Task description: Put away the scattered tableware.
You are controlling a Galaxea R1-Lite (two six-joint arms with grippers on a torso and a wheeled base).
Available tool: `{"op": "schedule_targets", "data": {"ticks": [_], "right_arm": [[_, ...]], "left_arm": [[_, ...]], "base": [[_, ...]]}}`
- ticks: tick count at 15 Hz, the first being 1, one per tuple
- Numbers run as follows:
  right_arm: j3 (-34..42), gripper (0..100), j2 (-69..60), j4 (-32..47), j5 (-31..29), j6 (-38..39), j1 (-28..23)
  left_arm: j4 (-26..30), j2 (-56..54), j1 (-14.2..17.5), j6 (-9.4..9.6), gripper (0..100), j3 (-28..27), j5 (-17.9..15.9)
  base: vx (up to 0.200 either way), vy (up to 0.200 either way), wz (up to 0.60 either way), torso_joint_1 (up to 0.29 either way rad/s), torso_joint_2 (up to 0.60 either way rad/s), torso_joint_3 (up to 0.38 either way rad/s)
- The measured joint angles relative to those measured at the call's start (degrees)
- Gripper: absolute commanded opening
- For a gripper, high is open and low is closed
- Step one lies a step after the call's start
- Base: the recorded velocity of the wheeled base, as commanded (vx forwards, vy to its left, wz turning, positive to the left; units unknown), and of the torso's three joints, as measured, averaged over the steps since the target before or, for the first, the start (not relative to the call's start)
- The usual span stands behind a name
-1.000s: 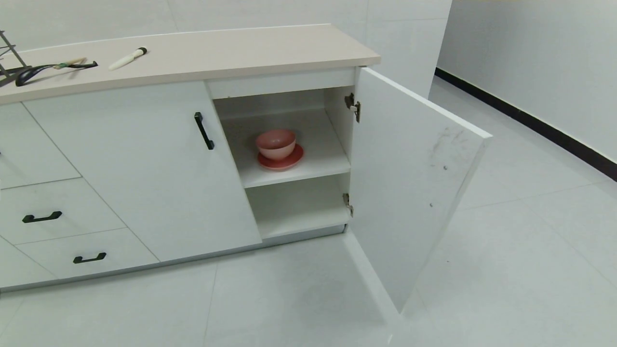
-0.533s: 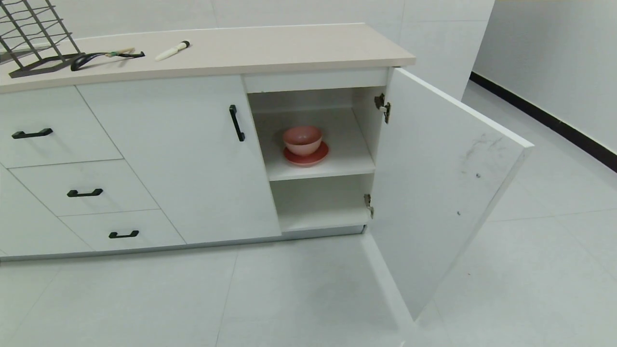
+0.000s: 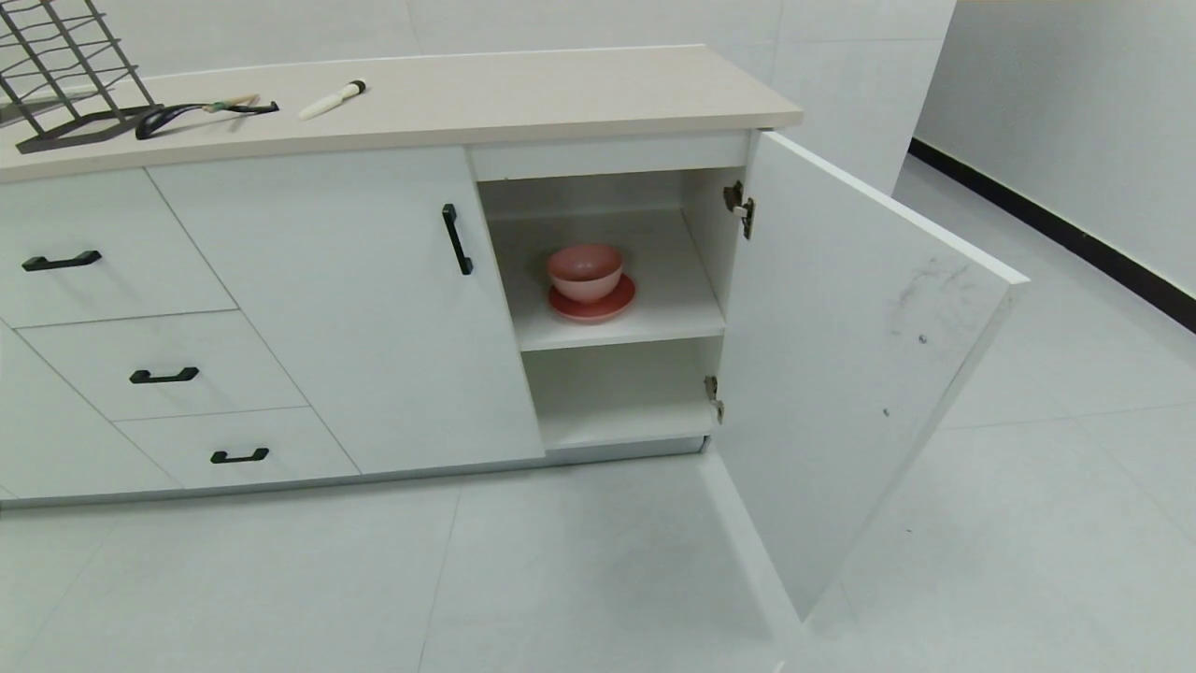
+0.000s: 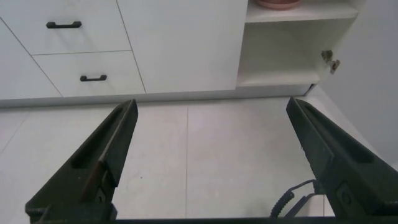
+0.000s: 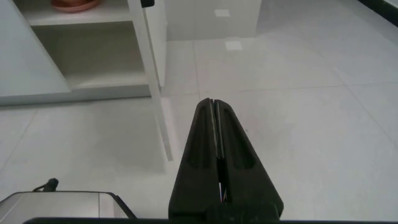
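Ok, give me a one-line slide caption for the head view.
Open cabinet door shows a pink bowl on a red plate on the upper shelf; utensils lie on the countertop.

Wire rack (image 3: 58,79) on the counter is cut off by the top and left edges of the head view. Two utensils lie beside it, a dark one (image 3: 159,119) and a white-handled one (image 3: 333,96), both too small to tell what kind. Red plate (image 3: 592,307) is mostly covered by the pink bowl (image 3: 585,271) on it, just the rim visible; both wrist views cut the plate at the frame edge. Cabinet (image 3: 280,308) has drawers running off the left edge, and the closed door hides part of the shelves. Left gripper (image 4: 210,104) and right gripper (image 5: 213,102) have their finger bases cut off at the frame edge.
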Motion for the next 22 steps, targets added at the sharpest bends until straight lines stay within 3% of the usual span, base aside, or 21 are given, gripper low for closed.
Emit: {"op": "schedule_targets", "data": {"ticks": [3,6,8,11,13,14,19,22], "right_arm": [[0.02,0,0.00,-0.73,1.58,-0.88,-0.02],[0.02,0,0.07,-12.93,10.18,-7.56,-0.02],[-0.27,0,1.41,-11.89,15.92,-8.33,-0.13],[-4.63,0,8.80,-9.20,17.19,-8.24,-0.13],[-8.44,0,17.59,-13.45,17.43,-8.13,-0.06],[-9.67,0,22.17,-17.48,17.59,-8.33,0.06],[-6.69,0,53.37,-59.09,18.83,-10.53,0.60],[-6.58,0,69.73,-72.08,19.63,-11.12,0.09]], "left_arm": [[0.00,0.00,0.00,0.00,100,0.00,-0.02],[0.04,0.00,0.00,0.72,100,0.00,0.00],[0.06,0.00,0.00,0.80,100,0.00,-0.02],[0.06,0.00,0.00,0.63,100,0.00,0.00],[0.06,0.00,0.00,0.50,100,0.00,0.00],[0.09,0.00,0.00,0.45,100,0.00,0.00],[0.06,0.00,0.00,-0.10,100,0.00,0.00],[0.06,0.00,0.00,-0.39,100,0.00,0.00]], "base": [[0.000,0.000,0.00,0.000,0.00,0.000],[0.000,0.000,0.00,0.000,0.00,0.000],[0.000,0.000,0.00,0.000,0.00,0.000],[0.000,0.000,0.00,0.000,0.00,0.000],[0.000,0.000,0.00,0.000,0.00,0.000],[0.000,0.000,0.00,0.000,0.00,0.000],[0.000,0.000,0.00,0.000,0.00,0.000],[0.000,0.000,0.00,0.000,0.00,0.000]]}}
